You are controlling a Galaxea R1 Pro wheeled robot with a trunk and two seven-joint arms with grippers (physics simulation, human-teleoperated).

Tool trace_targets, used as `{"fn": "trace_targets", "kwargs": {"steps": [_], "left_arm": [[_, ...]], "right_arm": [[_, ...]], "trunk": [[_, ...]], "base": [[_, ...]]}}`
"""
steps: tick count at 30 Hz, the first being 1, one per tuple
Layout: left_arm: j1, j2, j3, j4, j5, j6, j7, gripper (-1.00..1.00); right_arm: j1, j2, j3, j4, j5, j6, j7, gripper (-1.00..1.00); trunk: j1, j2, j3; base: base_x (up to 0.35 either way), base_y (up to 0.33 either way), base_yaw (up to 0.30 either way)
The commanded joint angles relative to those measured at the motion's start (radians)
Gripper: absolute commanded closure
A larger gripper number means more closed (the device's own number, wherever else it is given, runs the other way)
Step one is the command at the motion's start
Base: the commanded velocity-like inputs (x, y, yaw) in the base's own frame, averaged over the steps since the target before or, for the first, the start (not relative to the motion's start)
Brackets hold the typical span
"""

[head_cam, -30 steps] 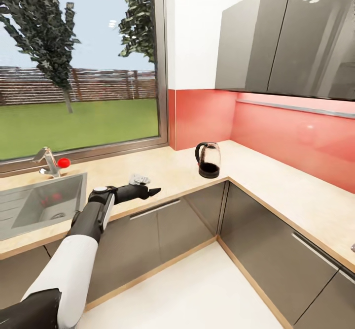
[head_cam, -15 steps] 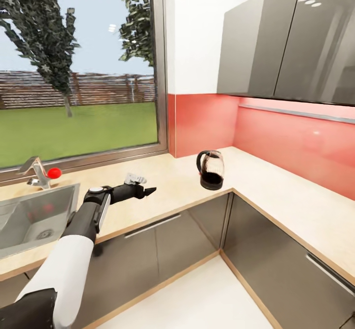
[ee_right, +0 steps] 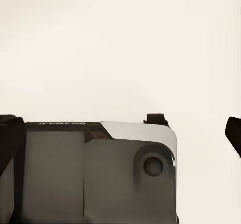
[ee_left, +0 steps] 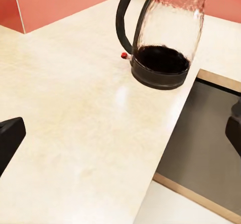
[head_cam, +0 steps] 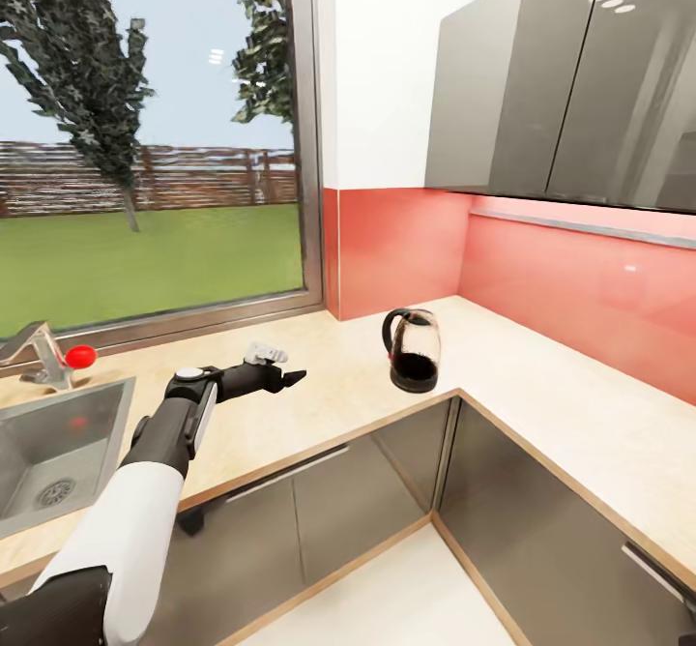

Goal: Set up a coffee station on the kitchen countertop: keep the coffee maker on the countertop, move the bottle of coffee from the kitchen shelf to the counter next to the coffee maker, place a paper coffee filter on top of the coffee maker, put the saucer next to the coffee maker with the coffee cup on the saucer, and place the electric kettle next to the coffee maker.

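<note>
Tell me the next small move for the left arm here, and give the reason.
Probably extend the left gripper forward along the kitchen countertop toward the electric kettle. The kettle stands upright near the counter's inside corner with its black loop handle facing the arm, and the fingers look spread with nothing between them, well short of the kettle.

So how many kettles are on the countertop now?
1. The electric kettle stands near the inner corner of the kitchen countertop, ahead of the left hand. Others may be outside the view.

A home kitchen: tan countertop [head_cam: 541, 375], steel sink [head_cam: 58, 443], grey cabinets [head_cam: 570, 85], garden window [head_cam: 155, 133].
</note>
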Motion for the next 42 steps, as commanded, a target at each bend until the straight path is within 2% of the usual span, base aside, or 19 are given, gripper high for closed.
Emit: {"fn": "trace_targets", "kwargs": {"steps": [1,9,14,16,18,20,21,24,27,29,32,42], "left_arm": [[-0.001,-0.002,0.005,-0.001,-0.006,0.007,-0.008,-1.0],[0.0,0.0,0.005,0.0,-0.006,0.007,-0.009,-1.0],[0.0,0.001,0.005,0.0,-0.006,0.007,-0.01,-1.0],[-0.001,0.009,0.006,0.0,-0.005,0.008,-0.014,-1.0],[-0.002,0.03,0.006,0.0,-0.002,0.009,-0.024,-1.0],[-0.003,0.062,0.006,-0.001,-0.001,0.01,-0.071,-1.0],[-0.014,0.149,0.008,0.0,-0.002,0.014,-0.228,-1.0],[-0.016,0.224,0.006,0.0,-0.004,0.016,-0.352,-1.0],[-0.01,0.258,-0.006,0.0,-0.011,0.017,-0.413,-1.0],[-0.007,0.261,-0.008,-0.001,-0.028,0.016,-0.42,-1.0],[-0.003,0.257,-0.011,-0.001,-0.073,0.015,-0.421,-1.0],[-0.003,0.253,-0.013,-0.001,-0.08,0.014,-0.418,-1.0]], "right_arm": [[-0.001,0.0,0.008,0.001,-0.01,-0.003,0.004,-1.0],[-0.001,0.001,0.008,0.0,-0.011,-0.003,0.004,-1.0],[-0.001,0.001,0.008,0.0,-0.012,-0.003,0.004,-1.0],[-0.001,0.001,0.008,0.0,-0.011,-0.003,0.004,-1.0],[-0.001,0.001,0.008,0.0,-0.011,-0.003,0.004,-1.0],[-0.001,0.001,0.008,0.0,-0.011,-0.003,0.004,-1.0],[-0.001,0.001,0.008,0.0,-0.012,-0.003,0.005,-1.0],[-0.001,0.001,0.008,0.0,-0.011,-0.003,0.006,-1.0],[-0.001,0.001,0.008,0.0,-0.011,-0.003,0.006,-1.0],[-0.001,0.002,0.008,0.0,-0.012,-0.003,0.008,-1.0],[-0.001,0.003,0.008,-0.001,-0.015,-0.002,0.009,-1.0],[-0.001,0.003,0.009,0.0,-0.008,-0.002,0.005,-1.0]], "trunk": [[0.001,-0.001,-0.001],[0.001,-0.001,-0.001],[0.001,-0.001,0.001],[0.001,-0.001,0.002],[0.001,-0.001,0.003],[0.001,-0.001,0.004],[0.001,-0.001,0.004],[0.001,-0.001,0.004],[0.001,-0.001,0.004],[0.001,-0.001,0.004],[0.001,-0.001,0.004],[0.001,-0.001,0.004]], "base": [[0.03,-0.014,0.0],[0.07,-0.008,-0.003],[0.274,-0.021,-0.196],[0.078,-0.002,-0.242],[0.022,-0.001,-0.245],[0.009,0.0,-0.246],[0.001,0.0,-0.139],[0.001,0.0,-0.061],[0.0,0.0,-0.015],[0.0,0.0,-0.003],[0.0,0.0,0.0],[0.2,-0.106,0.0]]}}
